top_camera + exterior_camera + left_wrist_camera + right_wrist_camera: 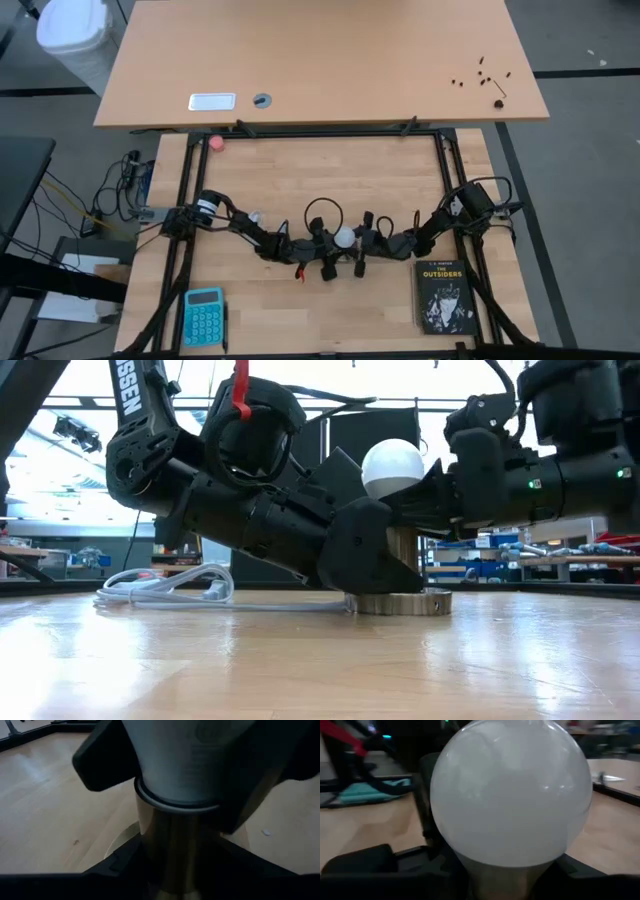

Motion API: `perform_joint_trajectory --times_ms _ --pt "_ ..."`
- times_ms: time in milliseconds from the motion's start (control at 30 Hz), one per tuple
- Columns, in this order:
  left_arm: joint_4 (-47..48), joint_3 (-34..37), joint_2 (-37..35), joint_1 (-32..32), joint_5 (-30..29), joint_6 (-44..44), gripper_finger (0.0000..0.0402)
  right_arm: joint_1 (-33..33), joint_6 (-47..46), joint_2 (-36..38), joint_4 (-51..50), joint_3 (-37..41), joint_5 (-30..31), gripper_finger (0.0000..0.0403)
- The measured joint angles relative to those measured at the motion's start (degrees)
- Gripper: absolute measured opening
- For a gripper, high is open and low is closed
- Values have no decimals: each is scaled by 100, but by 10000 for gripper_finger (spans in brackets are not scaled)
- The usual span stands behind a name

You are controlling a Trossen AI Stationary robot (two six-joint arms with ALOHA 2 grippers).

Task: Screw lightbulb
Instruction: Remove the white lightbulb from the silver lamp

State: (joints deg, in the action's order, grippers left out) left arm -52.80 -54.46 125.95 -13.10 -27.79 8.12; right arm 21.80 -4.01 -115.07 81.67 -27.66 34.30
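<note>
Bulb seating in progress, mid-table. Lightbulb (pixel 392 466) is standing upright, globe up, base down in the brass socket (pixel 400 575), whose round foot is resting flat on the table (pixel 300 660).

Left gripper (pixel 322 246) is coming in low from the left arm's side and bracing the socket stem: left wrist view is showing its dark fingers (pixel 125 862) hugging the brass post just under the bulb's collar. Jaws are only partly open, closed on the stem by the look of it, likely to stop the socket spinning.

Right gripper (pixel 366 240) is coming in from the opposite side, higher up, fingers nearly closed and pinching the bulb's neck below the globe; that is the turning hand, I'd judge.

Bulb itself: frosted white, smooth pear-shaped globe with soft glare spots, tapering to a greyish neck. Threads are hidden inside the socket, so I can't tell how far it is screwed in.

White cord (pixel 165 588) is lying coiled behind the left arm, clear of the work.
</note>
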Motion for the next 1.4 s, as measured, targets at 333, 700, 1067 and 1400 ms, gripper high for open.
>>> perform_joint_trajectory --times_ms 333,700,1067,1400 --pt "0 0 2 4 -4 19 196 -932 180 2 585 449 -2675 163" --pt "-17 -9 7 -13 0 -17 196 -2191 403 -3 491 388 -6030 162" --pt "-15 -7 9 -4 -42 -14 196 -2911 516 -22 -411 -301 -8203 160" --pt "-29 -7 7 -20 66 -26 196 -2999 473 -22 -1075 -717 -8923 161"
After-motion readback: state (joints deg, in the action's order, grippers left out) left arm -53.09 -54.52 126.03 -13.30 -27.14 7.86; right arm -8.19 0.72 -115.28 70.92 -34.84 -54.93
